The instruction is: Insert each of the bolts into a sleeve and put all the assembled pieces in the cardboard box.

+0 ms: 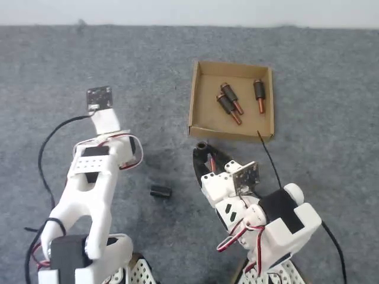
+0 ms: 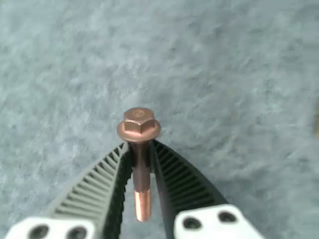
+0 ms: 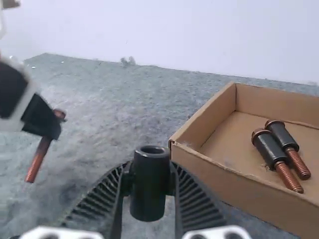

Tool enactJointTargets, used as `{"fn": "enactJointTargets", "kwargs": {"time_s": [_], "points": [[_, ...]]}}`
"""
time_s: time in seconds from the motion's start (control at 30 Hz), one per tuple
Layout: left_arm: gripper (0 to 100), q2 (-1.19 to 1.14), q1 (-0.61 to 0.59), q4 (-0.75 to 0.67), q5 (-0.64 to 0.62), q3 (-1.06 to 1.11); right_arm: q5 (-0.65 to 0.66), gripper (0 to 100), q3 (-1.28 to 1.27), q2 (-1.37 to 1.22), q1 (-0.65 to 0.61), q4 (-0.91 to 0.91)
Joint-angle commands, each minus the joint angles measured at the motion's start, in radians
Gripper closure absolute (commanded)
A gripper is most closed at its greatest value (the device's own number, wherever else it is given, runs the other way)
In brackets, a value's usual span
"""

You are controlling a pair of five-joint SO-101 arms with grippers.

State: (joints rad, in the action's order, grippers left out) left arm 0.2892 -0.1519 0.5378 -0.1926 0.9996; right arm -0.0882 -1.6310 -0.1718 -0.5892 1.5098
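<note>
When handling these parts, treat as small, stiff and light, probably slick. Expect rolling on the grey mat (image 1: 308, 71) if dropped.

1. Nearest the arm bases, note one loose black sleeve (image 1: 160, 191) lying on its side. Take across the barrel at mid-length.
2. Farther out, note the right gripper (image 3: 149, 169) clamped around a second sleeve (image 3: 149, 191), open bore facing up, just short of the cardboard box (image 1: 195, 100).
3. Across the mat, well apart from the box, note the left gripper (image 2: 141, 149) closed on the shank of a copper-coloured bolt (image 2: 139, 128), just under its hex flange head. Grip there, leaving the threaded end free for entry.
4. Farthest, check the box: three assembled pieces (image 1: 228, 106) lying flat, two side by side, one apart.
</note>
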Motion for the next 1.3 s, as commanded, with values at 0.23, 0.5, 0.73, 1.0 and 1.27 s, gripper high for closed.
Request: {"fn": "enactJointTargets", "kwargs": {"time_s": [0.23,0.5,0.73,1.0,1.27], "points": [[99,0.055,0.18,-0.212,-0.008,-0.062,0.072,99.2,-0.021,0.002,-0.013,-0.001],[99,0.055,0.184,-0.374,-0.009,-0.059,0.072,99.2,-0.021,0.002,-0.012,-0.001],[99,0.055,0.245,-0.374,-0.009,-0.059,0.072,99.2,-0.02,0.001,-0.01,-0.002],[99,0.158,0.328,-0.37,-0.037,-0.054,0.074,99.2,-0.018,0.001,-0.01,-0.002],[99,0.407,0.405,-0.373,-0.196,0.079,0.074,99.2,-0.017,0.001,-0.01,-0.002]]}}
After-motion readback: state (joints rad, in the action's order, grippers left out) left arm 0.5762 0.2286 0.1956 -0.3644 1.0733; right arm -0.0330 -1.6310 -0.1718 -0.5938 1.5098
